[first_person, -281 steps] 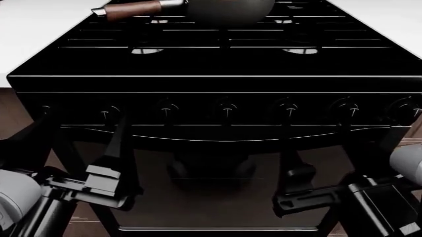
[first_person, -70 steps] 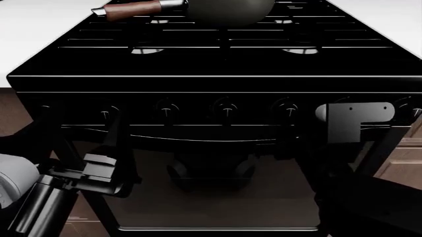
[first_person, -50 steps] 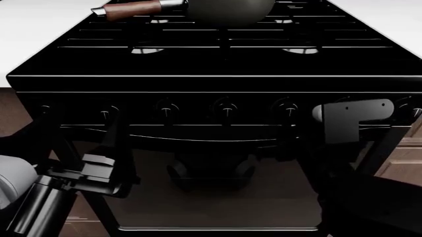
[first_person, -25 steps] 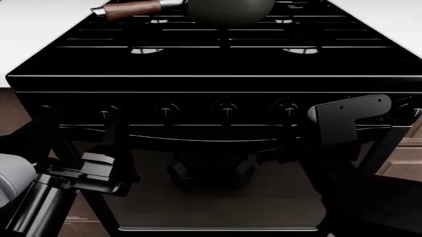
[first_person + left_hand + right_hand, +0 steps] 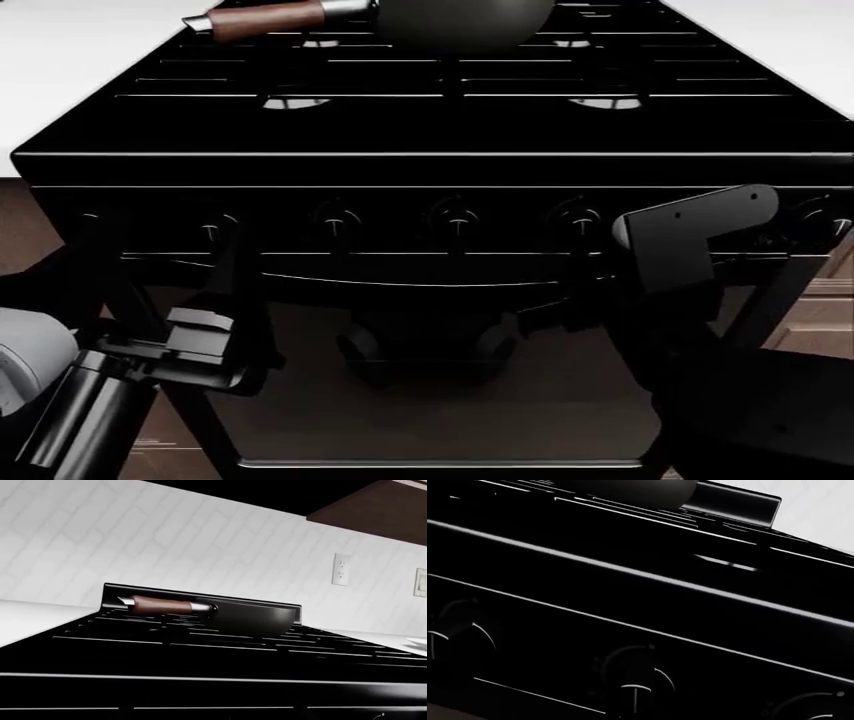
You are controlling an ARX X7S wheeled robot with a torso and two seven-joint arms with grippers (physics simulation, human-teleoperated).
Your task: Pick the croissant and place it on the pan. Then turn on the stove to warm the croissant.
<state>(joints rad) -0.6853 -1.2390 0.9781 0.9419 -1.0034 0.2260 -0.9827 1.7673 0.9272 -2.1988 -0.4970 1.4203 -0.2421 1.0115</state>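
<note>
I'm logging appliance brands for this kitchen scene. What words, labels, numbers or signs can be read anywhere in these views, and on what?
None: no readable text in any view.
The stove shows no brand name.
Its knobs carry only plain white indicator lines, no numbers.
The pan and the wall outlet bear no lettering.

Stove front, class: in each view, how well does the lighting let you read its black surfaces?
Head view: the stove is glossy black, with edges and knob marks showing as thin highlights. Right wrist view: nearly all dark, only streaks and knob arcs. Left wrist view: bright white wall silhouettes the pan.
</note>
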